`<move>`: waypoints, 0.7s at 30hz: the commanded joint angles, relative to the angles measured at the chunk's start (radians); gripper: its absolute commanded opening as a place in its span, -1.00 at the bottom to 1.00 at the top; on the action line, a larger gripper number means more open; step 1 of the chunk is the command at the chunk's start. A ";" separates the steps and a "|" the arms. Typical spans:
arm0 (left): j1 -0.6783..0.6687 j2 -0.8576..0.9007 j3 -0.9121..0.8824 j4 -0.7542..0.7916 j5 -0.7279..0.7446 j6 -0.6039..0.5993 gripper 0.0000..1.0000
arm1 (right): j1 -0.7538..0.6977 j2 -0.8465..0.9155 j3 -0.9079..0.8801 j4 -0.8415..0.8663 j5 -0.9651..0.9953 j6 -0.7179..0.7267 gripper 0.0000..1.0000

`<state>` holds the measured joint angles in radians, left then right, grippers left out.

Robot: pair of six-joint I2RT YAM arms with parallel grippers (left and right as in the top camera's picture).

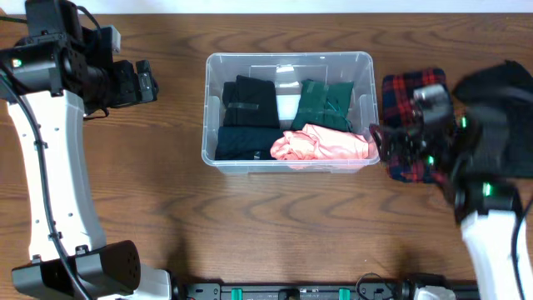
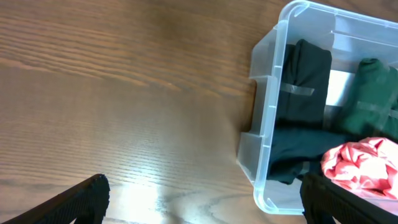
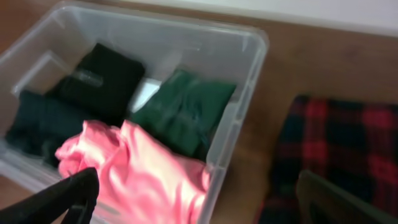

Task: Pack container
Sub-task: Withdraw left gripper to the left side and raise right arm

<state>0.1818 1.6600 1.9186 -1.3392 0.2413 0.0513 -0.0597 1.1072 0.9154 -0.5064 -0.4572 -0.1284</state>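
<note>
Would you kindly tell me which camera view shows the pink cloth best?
Overhead: the whole pink cloth lies sharp in the container. Right wrist shows it large but blurred and cropped; left wrist catches only part.

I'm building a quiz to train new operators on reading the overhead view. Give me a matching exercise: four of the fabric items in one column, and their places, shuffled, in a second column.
Items:
1. pink garment
2. green garment
3. red plaid cloth
4. black garment

Places, as seen in the overhead view:
a. on the table, right of the container
b. inside the container, upper left
c. inside the container, lower right
d. inside the container, upper right

Pairs: 1-c, 2-d, 3-a, 4-b.
</note>
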 commanded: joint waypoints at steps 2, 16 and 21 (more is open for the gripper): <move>0.002 0.001 -0.002 -0.003 0.010 -0.005 0.96 | 0.004 0.181 0.172 -0.103 -0.071 -0.012 0.98; 0.002 0.009 -0.004 0.013 0.055 -0.012 0.96 | -0.080 0.257 0.199 -0.188 0.458 0.177 0.99; 0.002 0.024 -0.005 0.016 0.065 -0.012 0.96 | -0.156 0.304 0.199 -0.150 0.684 0.264 0.96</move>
<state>0.1814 1.6634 1.9186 -1.3258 0.2859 0.0483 -0.1772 1.3796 1.0931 -0.6750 0.0120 0.0517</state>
